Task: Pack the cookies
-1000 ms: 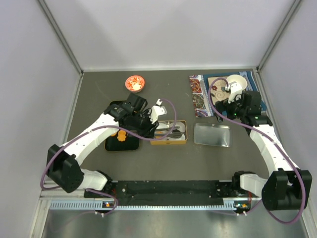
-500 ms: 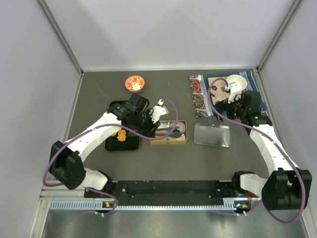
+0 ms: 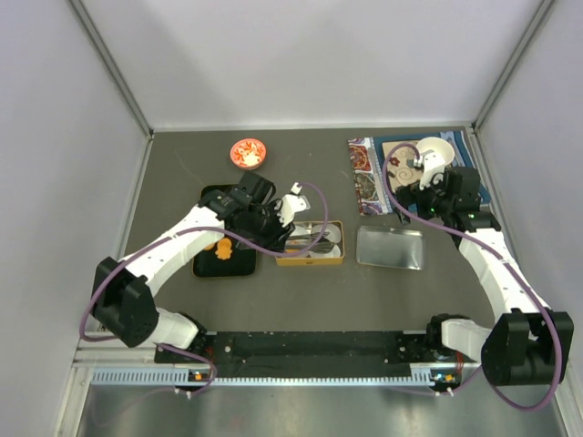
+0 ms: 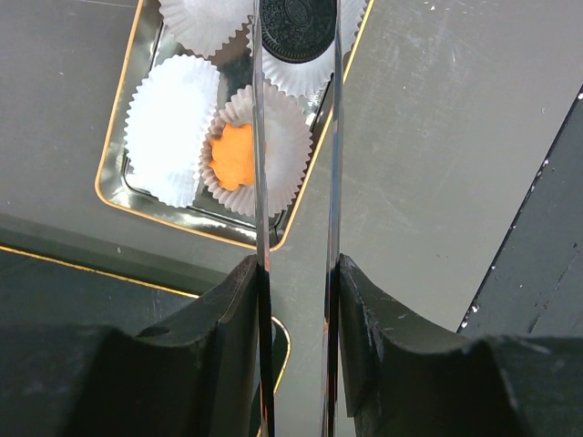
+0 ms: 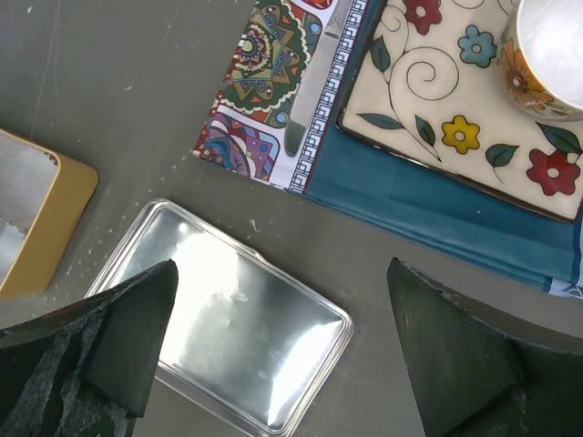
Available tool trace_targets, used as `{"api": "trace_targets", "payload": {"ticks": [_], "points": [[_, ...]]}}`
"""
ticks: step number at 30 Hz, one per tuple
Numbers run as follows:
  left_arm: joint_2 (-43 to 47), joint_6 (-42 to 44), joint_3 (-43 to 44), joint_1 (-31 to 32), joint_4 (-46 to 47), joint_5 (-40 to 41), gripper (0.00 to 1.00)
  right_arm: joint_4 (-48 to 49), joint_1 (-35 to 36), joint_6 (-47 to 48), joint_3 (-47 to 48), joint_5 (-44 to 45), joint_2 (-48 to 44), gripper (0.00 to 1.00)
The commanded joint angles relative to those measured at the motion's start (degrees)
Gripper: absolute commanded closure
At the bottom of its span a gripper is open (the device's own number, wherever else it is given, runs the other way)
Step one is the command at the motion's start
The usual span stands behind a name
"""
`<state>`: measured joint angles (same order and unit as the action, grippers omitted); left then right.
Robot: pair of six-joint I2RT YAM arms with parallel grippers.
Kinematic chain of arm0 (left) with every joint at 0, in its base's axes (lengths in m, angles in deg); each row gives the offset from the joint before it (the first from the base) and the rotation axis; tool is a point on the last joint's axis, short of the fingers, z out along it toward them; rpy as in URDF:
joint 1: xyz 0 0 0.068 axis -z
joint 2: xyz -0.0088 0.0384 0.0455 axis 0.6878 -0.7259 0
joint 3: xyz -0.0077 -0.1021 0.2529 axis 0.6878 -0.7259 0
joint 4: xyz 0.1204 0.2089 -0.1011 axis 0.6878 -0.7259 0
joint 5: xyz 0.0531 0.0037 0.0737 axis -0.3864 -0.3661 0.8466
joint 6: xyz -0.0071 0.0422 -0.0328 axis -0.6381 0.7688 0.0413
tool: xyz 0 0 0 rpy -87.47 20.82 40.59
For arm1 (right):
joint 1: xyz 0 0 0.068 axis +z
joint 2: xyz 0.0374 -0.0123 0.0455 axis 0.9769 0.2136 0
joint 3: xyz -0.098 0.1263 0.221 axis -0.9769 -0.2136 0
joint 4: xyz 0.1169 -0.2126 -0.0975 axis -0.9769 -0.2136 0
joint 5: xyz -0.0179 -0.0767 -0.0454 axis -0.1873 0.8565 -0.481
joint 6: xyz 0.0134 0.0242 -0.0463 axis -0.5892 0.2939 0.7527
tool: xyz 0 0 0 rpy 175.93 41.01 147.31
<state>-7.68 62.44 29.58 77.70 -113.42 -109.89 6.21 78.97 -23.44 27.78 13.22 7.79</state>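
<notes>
My left gripper (image 4: 296, 273) (image 3: 273, 224) is shut on a pair of thin metal tongs (image 4: 258, 182). The tongs' tips pinch a dark round sandwich cookie (image 4: 298, 27) over the gold tin (image 4: 114, 137) (image 3: 337, 259). The tin holds white paper cups (image 4: 171, 114); one of them has an orange cookie (image 4: 234, 155) in it. More orange cookies (image 3: 221, 248) lie on the black tray (image 3: 205, 269), left of the tin. My right gripper (image 5: 281, 269) hangs open above the silver lid (image 5: 228, 319) (image 3: 391, 248), holding nothing.
A small red bowl (image 3: 248, 152) stands at the back left. At the back right, a patterned placemat (image 5: 264, 100) carries a flowered plate (image 5: 428, 82) and a cup (image 3: 435, 153). Grey walls close in the table on three sides.
My left gripper has barely moved, tongs still in it. The right arm has not moved.
</notes>
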Motion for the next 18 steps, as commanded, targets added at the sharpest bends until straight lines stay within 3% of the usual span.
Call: {"api": "trace_targets", "payload": {"ticks": [1,18], "points": [[-0.1,0.0,1.7,0.4,2.0,-0.6,0.61,0.9,-0.6,0.4,2.9,-0.3,-0.7,0.01],[-0.1,0.2,1.5,1.0,1.9,-0.7,0.51,0.9,-0.6,0.2,2.9,-0.5,-0.8,0.01]]}}
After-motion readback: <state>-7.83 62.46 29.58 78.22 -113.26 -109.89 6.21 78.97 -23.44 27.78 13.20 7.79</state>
